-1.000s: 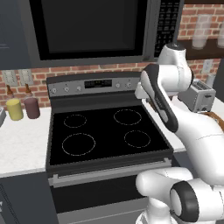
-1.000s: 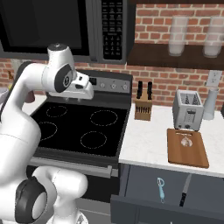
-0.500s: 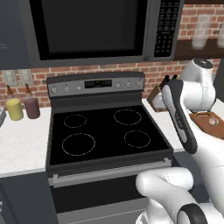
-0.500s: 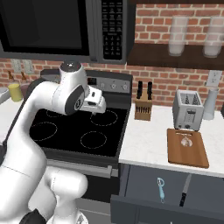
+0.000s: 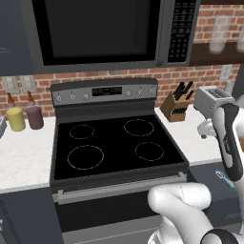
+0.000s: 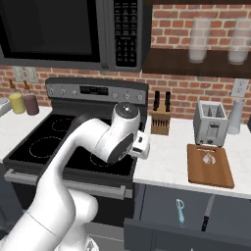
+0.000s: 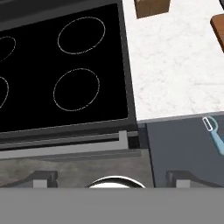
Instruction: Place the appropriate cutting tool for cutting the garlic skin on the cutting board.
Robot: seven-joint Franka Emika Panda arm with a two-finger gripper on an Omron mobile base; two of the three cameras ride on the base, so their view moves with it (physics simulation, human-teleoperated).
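While the arm leans over the stove's right edge, the scene counts out as follows.

Cutting tool: one peeler (image 6: 180, 212) with a teal-blue handle and pale head, lying in the open drawer (image 6: 196, 206) at the lower right of the right base view; it also shows at the right edge of the hand view (image 7: 214, 133) and at the lower right of the left base view (image 5: 224, 179).
Drawer contents: two items, the peeler and one black-handled knife (image 6: 208, 219) just beside it to the right, apart from each other.
Cutting board: one reddish-brown wooden board (image 6: 210, 165) on the white tabletop (image 6: 166, 166), at the right of the right base view, in front of the toaster.
Garlic: one small whitish bulb (image 6: 209, 158) resting on the board's upper half.
Toaster: one, silver (image 6: 210, 122), behind the board.
Knife block: one slanted wooden block (image 6: 160, 121) with black handles, right of the stove.
Stove: one black cooktop (image 5: 114, 145) with four burner rings.
Bottles: two, one yellow (image 5: 15, 118) and one dark red (image 5: 35, 116), at the left by the brick wall.
Fingers: two dark tips (image 7: 43, 178) low in the hand view, standing wide apart and holding nothing.
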